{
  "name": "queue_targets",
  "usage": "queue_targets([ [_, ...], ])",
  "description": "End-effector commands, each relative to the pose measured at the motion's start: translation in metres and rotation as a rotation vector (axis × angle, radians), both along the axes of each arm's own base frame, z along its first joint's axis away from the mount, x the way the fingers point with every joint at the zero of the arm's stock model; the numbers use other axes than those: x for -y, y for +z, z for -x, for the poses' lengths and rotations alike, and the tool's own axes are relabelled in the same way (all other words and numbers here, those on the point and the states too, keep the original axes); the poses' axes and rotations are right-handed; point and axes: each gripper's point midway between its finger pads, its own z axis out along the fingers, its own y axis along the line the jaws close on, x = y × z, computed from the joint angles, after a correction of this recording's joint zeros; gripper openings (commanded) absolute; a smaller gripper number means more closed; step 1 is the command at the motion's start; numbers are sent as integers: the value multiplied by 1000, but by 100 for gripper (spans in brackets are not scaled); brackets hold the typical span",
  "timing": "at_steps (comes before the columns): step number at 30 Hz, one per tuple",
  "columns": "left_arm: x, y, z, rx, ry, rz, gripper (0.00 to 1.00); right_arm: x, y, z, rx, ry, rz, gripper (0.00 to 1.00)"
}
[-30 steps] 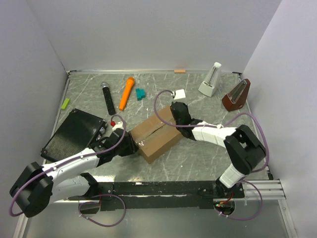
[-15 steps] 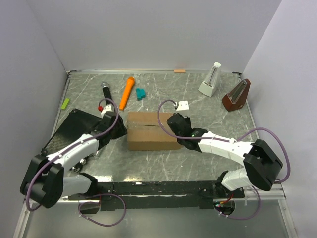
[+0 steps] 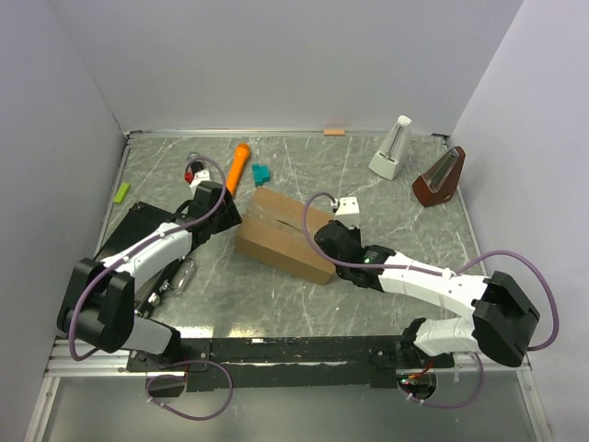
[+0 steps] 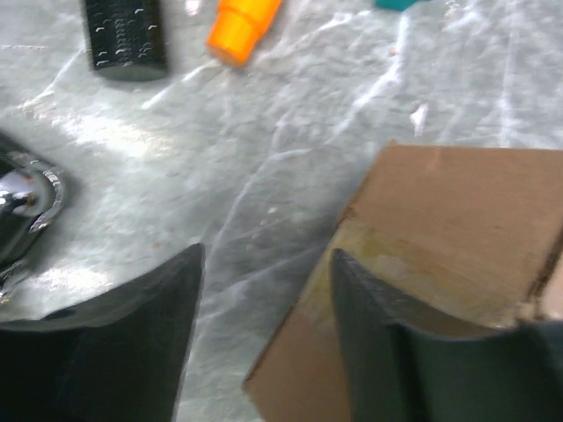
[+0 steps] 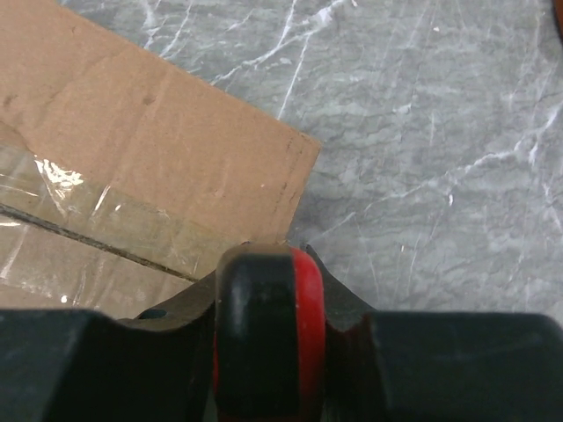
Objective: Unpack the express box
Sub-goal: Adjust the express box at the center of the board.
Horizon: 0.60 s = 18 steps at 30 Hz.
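Top view: the express box (image 3: 281, 238) lies flaps closed near the middle of the marbled table (image 3: 396, 221), turned diagonally, with a clear tape strip (image 5: 106, 211) along its top seam. The left gripper (image 3: 224, 217) sits at the box's left end and the right gripper (image 3: 326, 242) over its right end.

Left wrist view: we see the left gripper's jaws spread apart and grasping nothing. One box corner reaches into the gap beside one finger (image 4: 378, 352); we cannot tell whether they touch. An orange marker (image 4: 244, 26) and a black cylinder (image 4: 123, 35) lie beyond.

Right wrist view: a black-and-red piece (image 5: 268, 338) sits between the right gripper's fingers, just over the box's edge by the seam. It appears to be clamped there, though the close view leaves us unsure what it is.

Also on the table: a black ribbed case (image 3: 138, 241) under the left arm, a teal block (image 3: 261, 173), a white metronome (image 3: 391, 149) and a brown metronome (image 3: 439, 176).
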Motion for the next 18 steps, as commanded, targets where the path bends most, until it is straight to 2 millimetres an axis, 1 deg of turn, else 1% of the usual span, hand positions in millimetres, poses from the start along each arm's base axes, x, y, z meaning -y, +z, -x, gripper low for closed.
queue_targets([
  [1, 2, -12, 17, -57, -9, -21, 71, -21, 13, 9, 4, 61, -143, 0],
  [3, -2, -15, 18, -67, -3, -45, 77, -15, 20, 9, 23, 53, -140, 0],
  [5, -8, -16, 17, -70, 17, -69, 82, -11, 31, 8, 50, 50, -147, 0],
  [7, -17, -10, 15, -58, 63, -99, 88, -5, 41, 9, 69, 38, -137, 0],
  [10, -29, 10, 10, -5, 112, -125, 96, 4, 58, 9, 111, 36, -126, 0],
  [12, -30, 21, 7, 27, 112, -121, 98, 9, 64, 8, 128, 33, -121, 0],
  [15, -32, 32, 7, 38, 118, -126, 98, 17, 64, 10, 129, 17, -107, 0],
  [17, -33, 46, 10, 62, 118, -116, 96, 25, 68, 12, 131, -8, -116, 0],
  [18, -30, 57, 12, 95, 105, -83, 96, 27, 76, 15, 153, -5, -151, 0],
])
